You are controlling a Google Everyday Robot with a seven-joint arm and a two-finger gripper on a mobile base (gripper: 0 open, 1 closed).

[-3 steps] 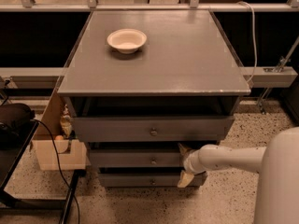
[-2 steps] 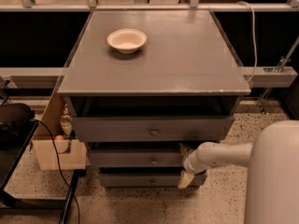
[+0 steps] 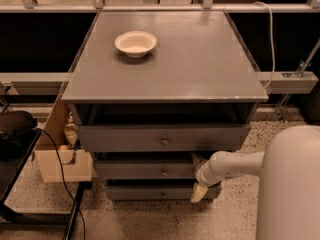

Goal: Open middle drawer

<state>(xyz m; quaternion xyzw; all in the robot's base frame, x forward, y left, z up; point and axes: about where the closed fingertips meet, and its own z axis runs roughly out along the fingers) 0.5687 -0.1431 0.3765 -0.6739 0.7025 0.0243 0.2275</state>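
Observation:
The grey cabinet has three drawer fronts. The middle drawer (image 3: 145,170) is the second one, with a small round metal knob (image 3: 164,172) at its centre, and its front sits back under the top drawer. My gripper (image 3: 197,176) is at the right end of the middle drawer's front, right of the knob and not on it. One cream fingertip (image 3: 195,159) shows at the front's top edge and the other (image 3: 199,193) lower, by the bottom drawer; they stand apart and hold nothing.
The taller top drawer (image 3: 162,137) stands slightly out. The thin bottom drawer (image 3: 150,192) is near the floor. A white bowl (image 3: 135,43) sits on the cabinet top (image 3: 200,64). A cardboard box (image 3: 55,159) and cables lie left. My white arm (image 3: 290,184) fills the lower right.
My arm's white body has moved left and fills more of the lower right. The gripper has stayed in place at the middle drawer front. The drawers have not moved.

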